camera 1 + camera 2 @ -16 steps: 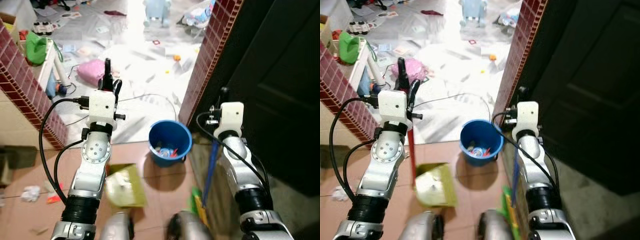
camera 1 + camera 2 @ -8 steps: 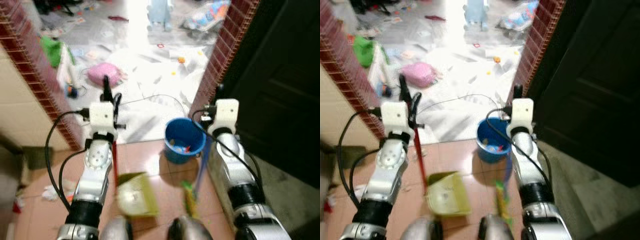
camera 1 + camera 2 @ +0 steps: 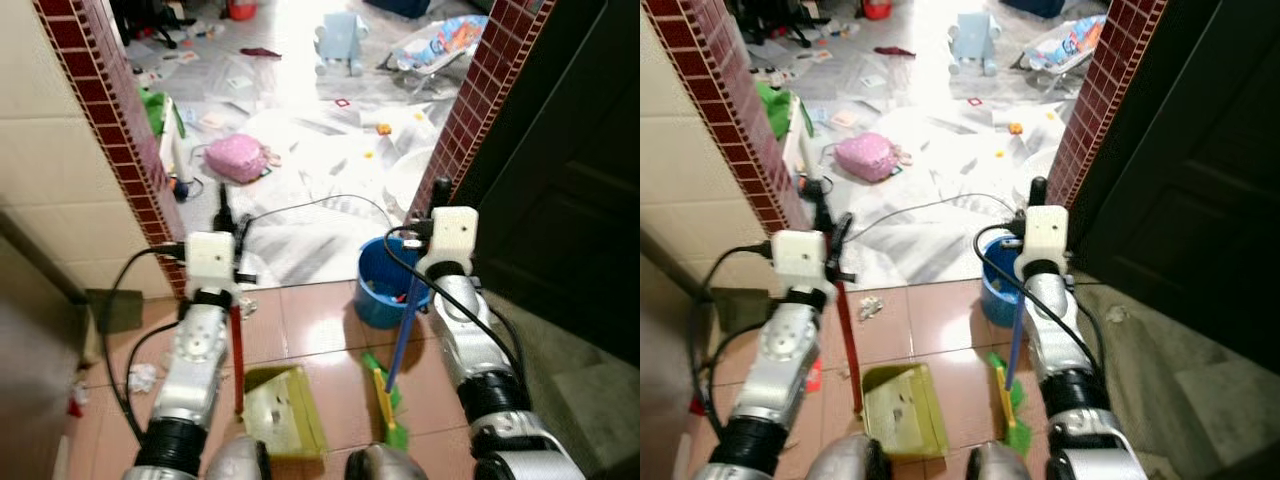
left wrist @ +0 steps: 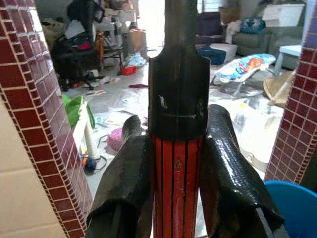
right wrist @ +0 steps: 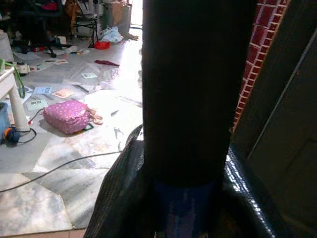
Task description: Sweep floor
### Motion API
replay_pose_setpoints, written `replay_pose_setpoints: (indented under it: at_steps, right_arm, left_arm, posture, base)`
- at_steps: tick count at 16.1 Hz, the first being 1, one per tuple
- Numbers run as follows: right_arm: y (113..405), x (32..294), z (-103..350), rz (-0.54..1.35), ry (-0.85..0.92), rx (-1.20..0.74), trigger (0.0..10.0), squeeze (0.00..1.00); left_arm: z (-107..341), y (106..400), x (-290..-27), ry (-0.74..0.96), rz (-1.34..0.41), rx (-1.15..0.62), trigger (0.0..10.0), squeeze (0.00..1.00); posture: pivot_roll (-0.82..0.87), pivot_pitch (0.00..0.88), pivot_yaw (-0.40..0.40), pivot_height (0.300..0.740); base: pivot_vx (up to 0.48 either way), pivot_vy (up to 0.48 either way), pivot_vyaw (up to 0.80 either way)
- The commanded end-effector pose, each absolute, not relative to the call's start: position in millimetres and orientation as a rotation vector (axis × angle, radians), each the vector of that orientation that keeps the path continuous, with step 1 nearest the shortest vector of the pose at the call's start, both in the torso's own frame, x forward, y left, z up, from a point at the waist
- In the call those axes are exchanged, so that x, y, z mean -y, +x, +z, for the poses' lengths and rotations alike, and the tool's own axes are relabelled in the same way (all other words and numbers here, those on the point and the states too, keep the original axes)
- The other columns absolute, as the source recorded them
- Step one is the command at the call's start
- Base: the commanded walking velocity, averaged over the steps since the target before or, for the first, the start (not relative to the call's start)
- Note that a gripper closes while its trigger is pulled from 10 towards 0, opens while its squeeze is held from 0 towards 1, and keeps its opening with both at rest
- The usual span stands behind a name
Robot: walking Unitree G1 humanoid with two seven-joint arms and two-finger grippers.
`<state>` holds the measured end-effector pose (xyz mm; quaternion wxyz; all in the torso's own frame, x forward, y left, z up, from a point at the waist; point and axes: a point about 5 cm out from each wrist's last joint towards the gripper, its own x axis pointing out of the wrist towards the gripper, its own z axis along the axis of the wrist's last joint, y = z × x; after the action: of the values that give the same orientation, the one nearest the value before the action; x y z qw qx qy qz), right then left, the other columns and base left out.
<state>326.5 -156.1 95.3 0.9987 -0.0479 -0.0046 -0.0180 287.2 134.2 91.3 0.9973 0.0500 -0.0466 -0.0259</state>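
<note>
The floor point(image 3: 320, 320) of reddish tiles carries a yellow-green dustpan point(image 3: 283, 412) near the robot's feet, its red handle point(image 4: 174, 188) clamped in the left gripper point(image 4: 176, 183). The right gripper point(image 5: 185, 198) is closed around the blue handle point(image 3: 403, 330) of a green broom point(image 3: 385, 400), just beside a blue bucket point(image 3: 380, 285).

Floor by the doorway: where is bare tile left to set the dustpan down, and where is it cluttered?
Bare tile lies between the dustpan and the blue bucket, and just left of the red handle. It is crowded by the green broom head, by scraps near the left wall, and beyond the doorway around the pink bag and cable.
</note>
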Motion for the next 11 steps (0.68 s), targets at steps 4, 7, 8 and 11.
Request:
replay_pose_setpoints:
  at_steps: [4, 7, 8, 11]
  right_arm:
    - [310, 173, 89, -0.069, -0.146, 0.031, 10.0, 0.0]
    - [302, 175, 82, -0.08, -0.143, 0.021, 10.0, 0.0]
    - [300, 177, 80, -0.087, -0.144, 0.016, 10.0, 0.0]
    - [299, 181, 82, -0.093, -0.149, 0.019, 10.0, 0.0]
  left_arm:
    - [90, 269, -138, 0.106, -0.081, 0.12, 10.0, 0.0]
    - [85, 262, -146, 0.106, -0.066, 0.106, 10.0, 0.0]
    - [84, 259, -153, 0.111, -0.049, 0.095, 10.0, 0.0]
    - [83, 256, -159, 0.124, -0.047, 0.089, 10.0, 0.0]
  posture:
    - [-0.03, 0.0, -0.011, 0.74]
    - [-0.03, 0.0, -0.005, 0.74]
    - [-0.04, 0.0, 0.0, 0.74]
    - [-0.04, 0.0, 0.0, 0.74]
  base:
    - [0.0, 0.0, 0.0]
    - [0.0, 0.0, 0.0]
    - [0.0, 0.0, 0.0]
    - [0.0, 0.0, 0.0]
